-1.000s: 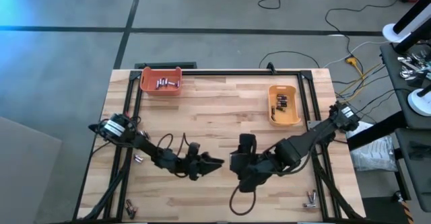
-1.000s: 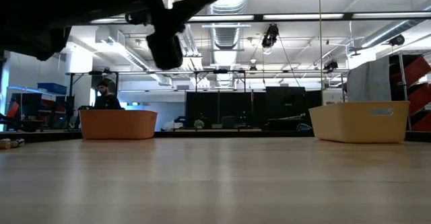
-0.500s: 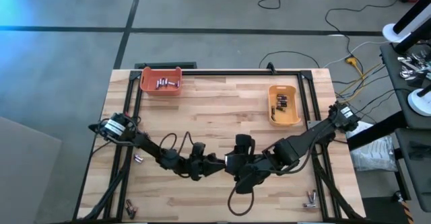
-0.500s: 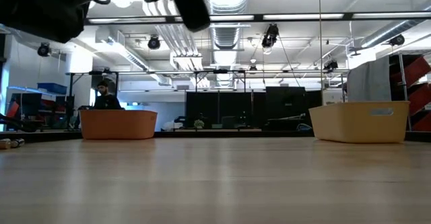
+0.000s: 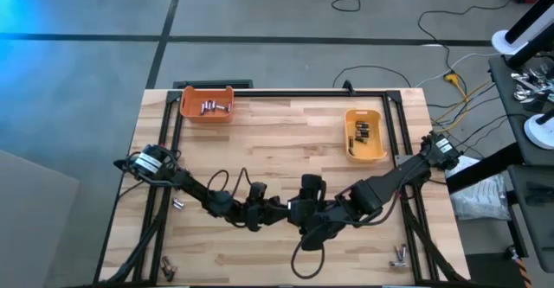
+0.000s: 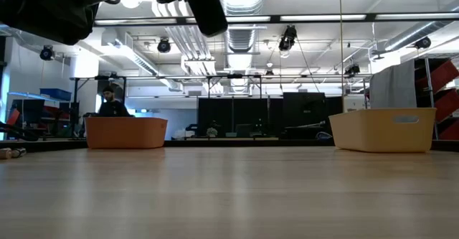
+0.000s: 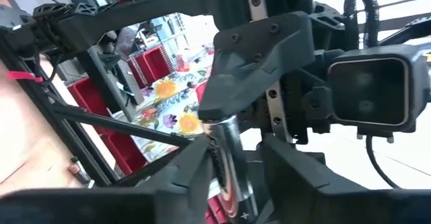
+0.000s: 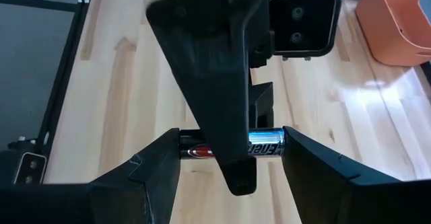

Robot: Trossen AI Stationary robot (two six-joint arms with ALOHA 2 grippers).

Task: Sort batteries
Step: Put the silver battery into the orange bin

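A black-and-red battery with a silvery end hangs above the middle of the table, near its front. My right gripper is shut on it. My left gripper meets it from the table's left, open. Its fingers stand on either side of the battery's middle, and one finger crosses in front of the battery. Whether they touch it I cannot tell. Silvery batteries lie in the orange bin and dark ones in the yellow bin. My right gripper pinches the battery lengthwise, one finger on its dark end and the other on its silvery end. The fingers slant down from the table's right. The battery spans the gap between them, lifted clear of the table.
Loose batteries lie near the table's left edge, at the front left corner and at the front right. A black frame borders the table. Beyond the bins, a person sits in the room.
My left gripper has moved toward the table's right and upward, up to my right gripper, until its fingers stand around the held battery. Most of that move came in the first half second. My right gripper has stayed in place with the battery.
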